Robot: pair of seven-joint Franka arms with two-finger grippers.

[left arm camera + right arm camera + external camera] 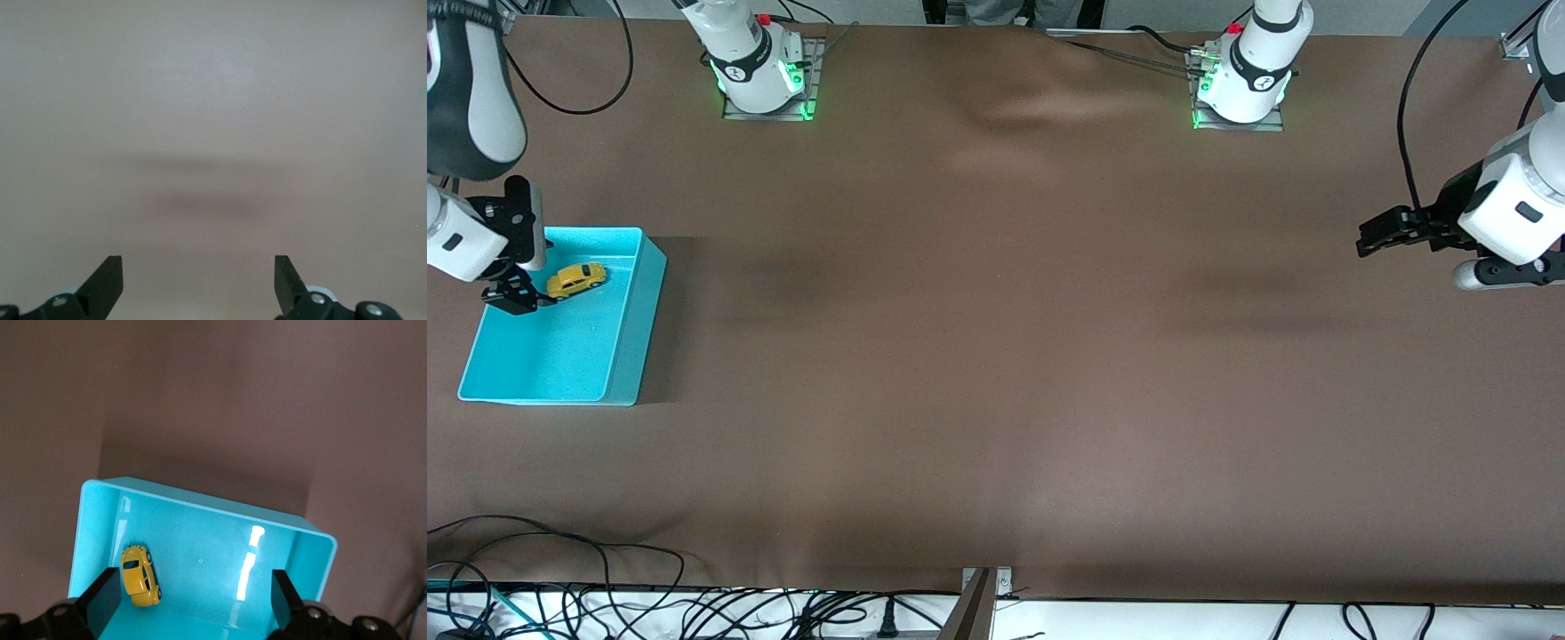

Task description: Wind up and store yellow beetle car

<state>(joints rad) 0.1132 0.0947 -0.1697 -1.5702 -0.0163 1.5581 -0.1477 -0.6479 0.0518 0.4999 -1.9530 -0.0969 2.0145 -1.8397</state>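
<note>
Yellow beetle car (pixel 575 279) lies inside the turquoise bin (pixel 627 356), at the frame's left edge.
Right gripper (pixel 514 298) hovers over the bin, jaws wide and empty; left gripper (pixel 1371 238) waits at the right edge, jaws wide.

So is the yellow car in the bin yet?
In. The yellow beetle car sits on its wheels inside the turquoise bin, free of the open right gripper.

No legible text or labels.
</note>
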